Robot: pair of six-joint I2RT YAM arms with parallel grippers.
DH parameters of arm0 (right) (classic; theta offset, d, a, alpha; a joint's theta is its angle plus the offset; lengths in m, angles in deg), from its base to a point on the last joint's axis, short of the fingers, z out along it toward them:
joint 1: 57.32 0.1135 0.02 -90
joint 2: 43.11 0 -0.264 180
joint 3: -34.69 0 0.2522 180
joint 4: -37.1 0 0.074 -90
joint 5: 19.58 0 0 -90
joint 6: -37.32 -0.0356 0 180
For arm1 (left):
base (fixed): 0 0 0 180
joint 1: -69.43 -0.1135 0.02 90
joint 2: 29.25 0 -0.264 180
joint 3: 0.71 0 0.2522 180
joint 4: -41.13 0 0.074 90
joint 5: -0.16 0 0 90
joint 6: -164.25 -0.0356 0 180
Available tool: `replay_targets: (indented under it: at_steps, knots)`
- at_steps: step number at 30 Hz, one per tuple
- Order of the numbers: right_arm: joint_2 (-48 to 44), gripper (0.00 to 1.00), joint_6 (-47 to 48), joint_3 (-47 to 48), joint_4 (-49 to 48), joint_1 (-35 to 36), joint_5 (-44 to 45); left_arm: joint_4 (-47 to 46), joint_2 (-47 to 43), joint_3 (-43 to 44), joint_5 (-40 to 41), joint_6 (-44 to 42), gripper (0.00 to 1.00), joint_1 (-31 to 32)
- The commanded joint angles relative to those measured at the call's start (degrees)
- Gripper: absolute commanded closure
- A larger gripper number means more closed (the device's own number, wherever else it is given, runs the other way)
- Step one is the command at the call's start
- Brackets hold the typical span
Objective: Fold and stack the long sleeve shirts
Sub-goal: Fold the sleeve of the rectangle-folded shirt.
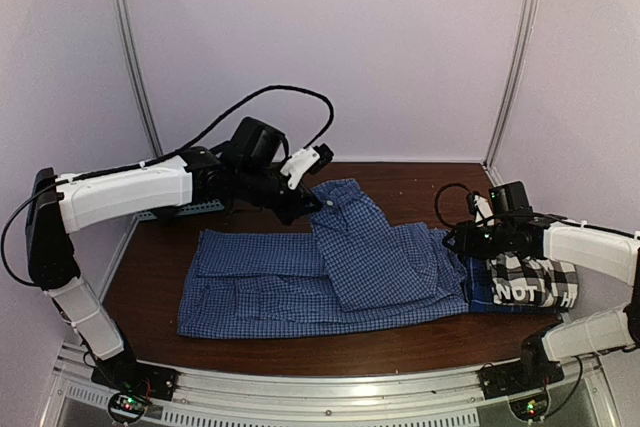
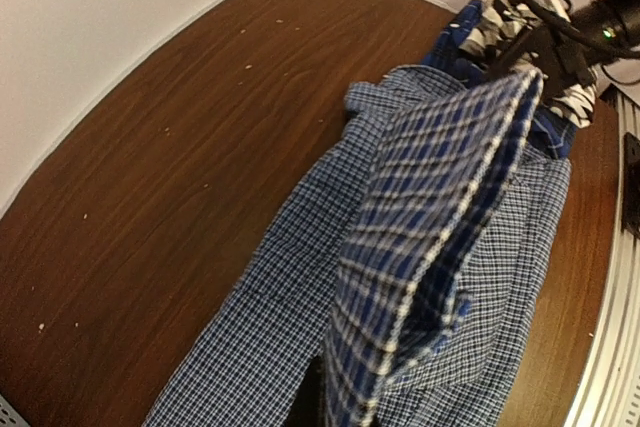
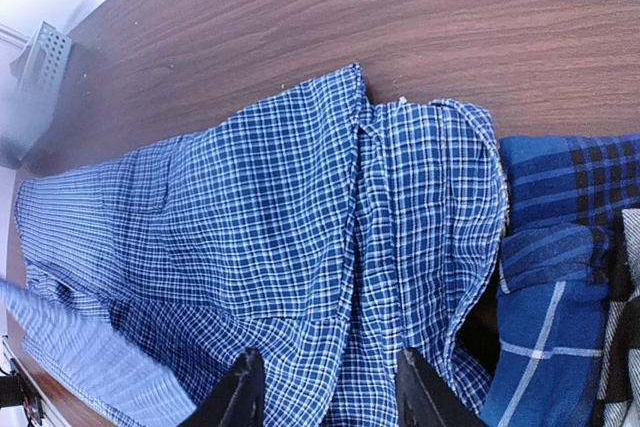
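Subject: the blue fine-check shirt (image 1: 300, 282) lies spread across the middle of the table (image 1: 400, 182), its body running left to right. One panel is already doubled over the centre, running up to the far edge of the garment.

Stack: at the right end of the table the black-and-white plaid shirt (image 1: 530, 282) sits folded on the darker blue plaid shirt (image 1: 480, 292). The check shirt's right edge touches or slightly overlaps that pile.

Left gripper (image 1: 303, 199): clenched at the far end of the doubled panel. Its wrist view shows a fold of the check cloth rising off the table toward the camera, so it is judged to be grasping that shirt. The fingers themselves are mostly hidden by the cloth in that view.

Right gripper (image 3: 328, 359): released, fingers apart with nothing between them, hovering over the right part of the check shirt, just beside the pile.

Basket (image 3: 40, 52): at the far left of the table, apart from the work.

Assessment: two shirts appear done and the third is mid-fold. The next move calls for laying the held fold flat and square over the body. The open gripper then needs a fresh hold on an edge for the following fold.
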Motion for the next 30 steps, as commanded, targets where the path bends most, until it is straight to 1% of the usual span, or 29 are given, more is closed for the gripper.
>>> replay_targets:
  at_steps: [1,5,8,14,20,25,30]
  knots:
    - [0.0,0.54,0.8,-1.0,-0.2,-0.5,0.3,-2.9,-0.4,-0.7,-3.5,9.2,1.00,-8.3]
    - [0.3,0.54,0.7,-1.9,-1.3,-0.5,-0.5,-6.5,-3.0,-6.7,-4.0,13.8,1.00,-13.5]
    - [1.0,0.54,0.7,-1.9,-1.9,-0.5,-1.2,-9.5,-5.0,-11.9,-4.8,16.4,1.00,-15.7]
    - [2.5,0.53,0.8,-1.8,-3.0,-0.5,-2.4,-11.5,-7.1,-19.4,-5.7,19.3,1.00,-15.9]
    - [3.9,0.52,1.0,-2.1,-4.6,-0.6,-3.9,-14.0,-11.2,-26.3,-6.7,23.4,1.00,-15.9]
    - [5.4,0.52,0.7,-2.8,-6.3,-0.6,-5.1,-15.4,-13.9,-26.8,-9.6,25.6,1.00,-15.9]
    - [5.6,0.51,0.4,-3.7,-7.6,-0.5,-5.6,-16.9,-13.9,-23.3,-14.5,28.0,1.00,-15.8]
